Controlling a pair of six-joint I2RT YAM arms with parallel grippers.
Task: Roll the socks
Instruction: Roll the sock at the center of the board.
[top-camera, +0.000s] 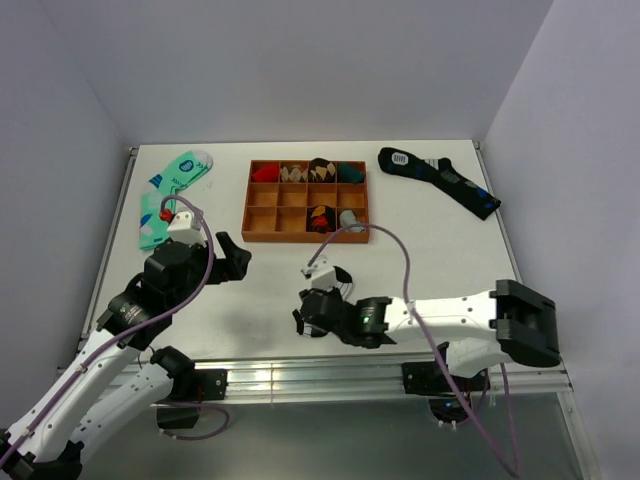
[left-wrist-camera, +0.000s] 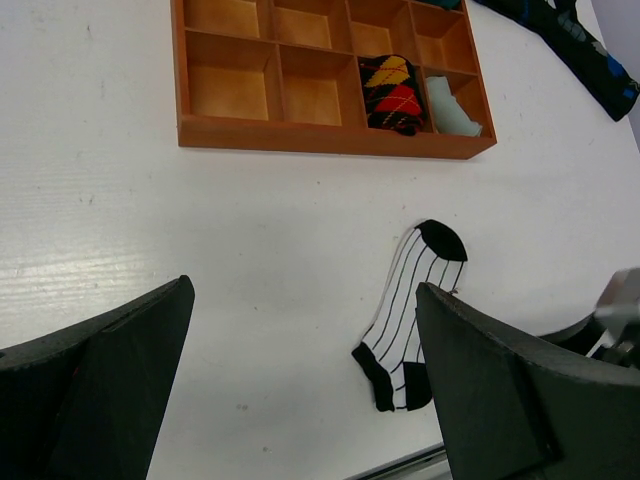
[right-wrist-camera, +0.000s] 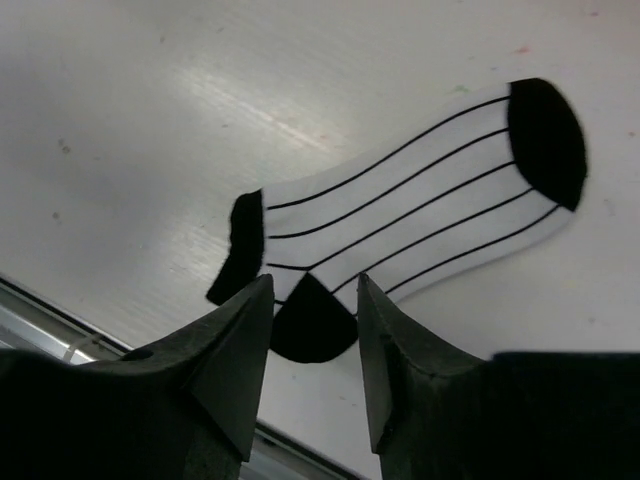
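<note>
The sock (right-wrist-camera: 420, 195) is short and white, with thin black stripes and black toe, heel and cuff. It lies flat on the white table near the front edge, also in the left wrist view (left-wrist-camera: 415, 300). My right gripper (right-wrist-camera: 313, 282) stands low over its heel end. The jaws are partly closed but still apart, one on each side of the black heel. From above, the right gripper (top-camera: 315, 318) covers most of the sock (top-camera: 341, 277). My left gripper (left-wrist-camera: 303, 288) hangs wide open and holds nothing, to the left of the sock and above the table (top-camera: 232, 258).
A wooden compartment tray (top-camera: 262, 225) stands at mid-table and holds several rolled socks, one argyle (left-wrist-camera: 390, 95). A mint green sock (top-camera: 165, 195) lies at the far left. A long black sock (top-camera: 440, 180) lies at the far right. The table's metal front rail (top-camera: 330, 375) runs just in front of the right gripper.
</note>
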